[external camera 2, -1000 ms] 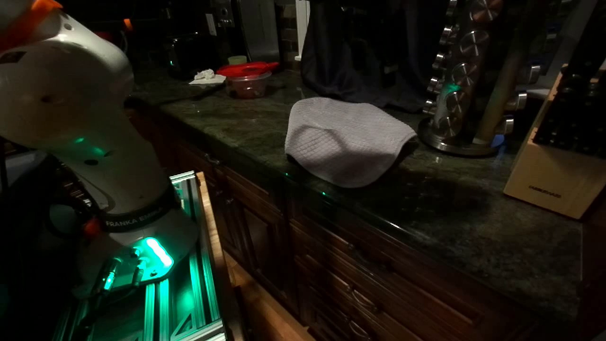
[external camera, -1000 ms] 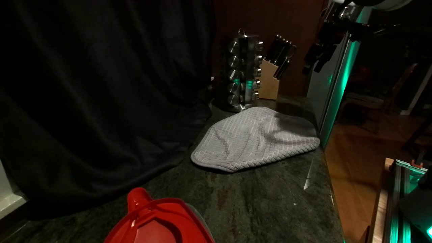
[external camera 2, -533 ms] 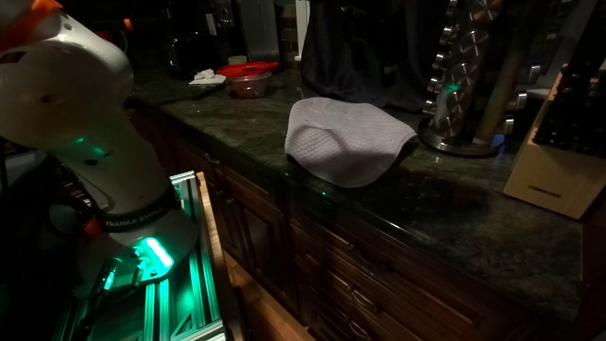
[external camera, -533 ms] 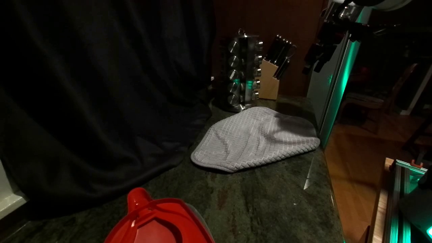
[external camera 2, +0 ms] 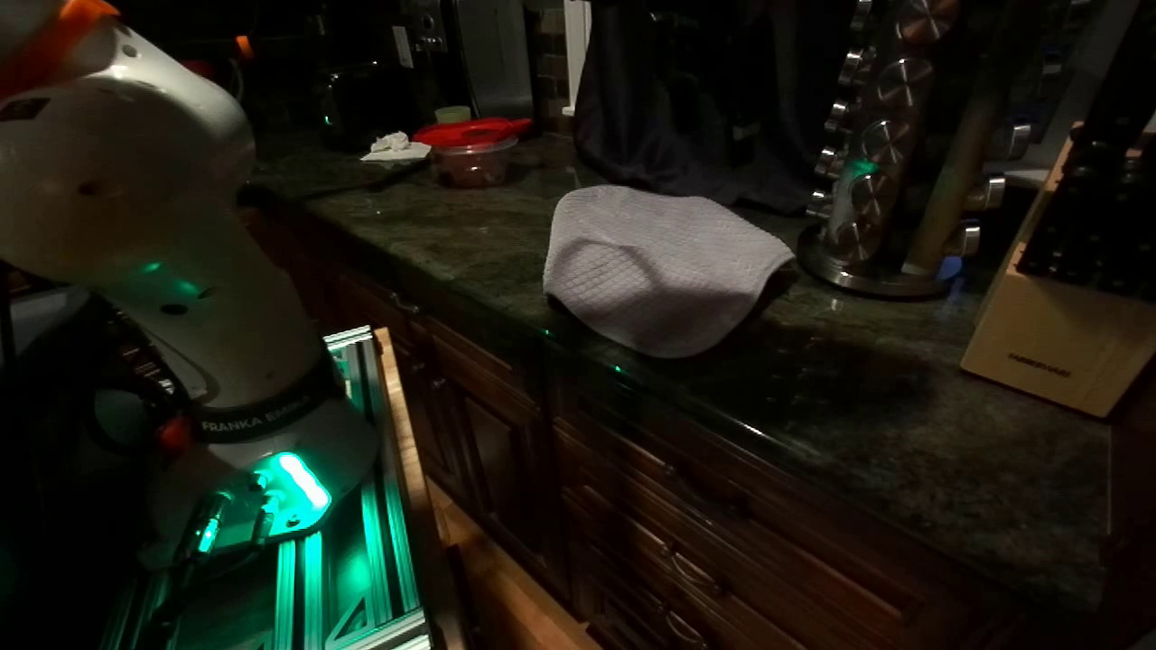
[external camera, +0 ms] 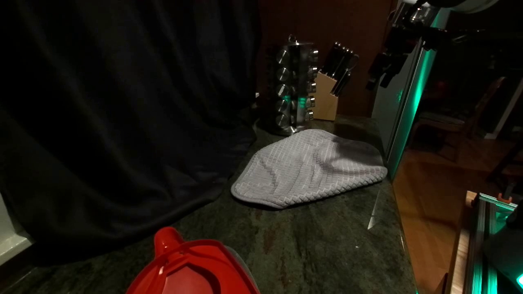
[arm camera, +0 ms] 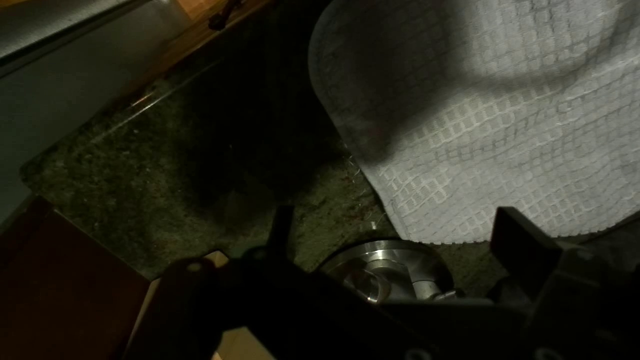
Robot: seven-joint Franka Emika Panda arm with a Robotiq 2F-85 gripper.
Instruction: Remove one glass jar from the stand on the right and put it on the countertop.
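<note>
Finding the stand (external camera: 301, 81) upright on the desk (external camera: 310, 245), in the upper middle of an exterior view, bearing shiny-lidded jars (external camera: 282, 74) in rows. Seeing the knife block (external camera: 325, 98) just to its right and the pale cloth (external camera: 310, 171) spreading rumpled across the frame's centre. Noting dark green, mottled stone as the desk's surface, black drapery (external camera: 122, 122) filling the left, a red-lidded container (external camera: 192, 271) at the bottom edge, wooden floor (external camera: 425, 220) and a dim chair (external camera: 441, 118) on the right. Making out the fingers (arm camera: 522, 245) low in the wrist view, standing wide apart and gripping nothing, with the stand's round metal base between them in the picture. Catching only in an exterior view drawers (external camera 2: 777, 560) along the bottom and crumpled paper (external camera 2: 393, 146) at upper left; meeting the white arm (external camera 2: 135, 181) there too, at left, and losing the stand's top beyond the upper edge.
</note>
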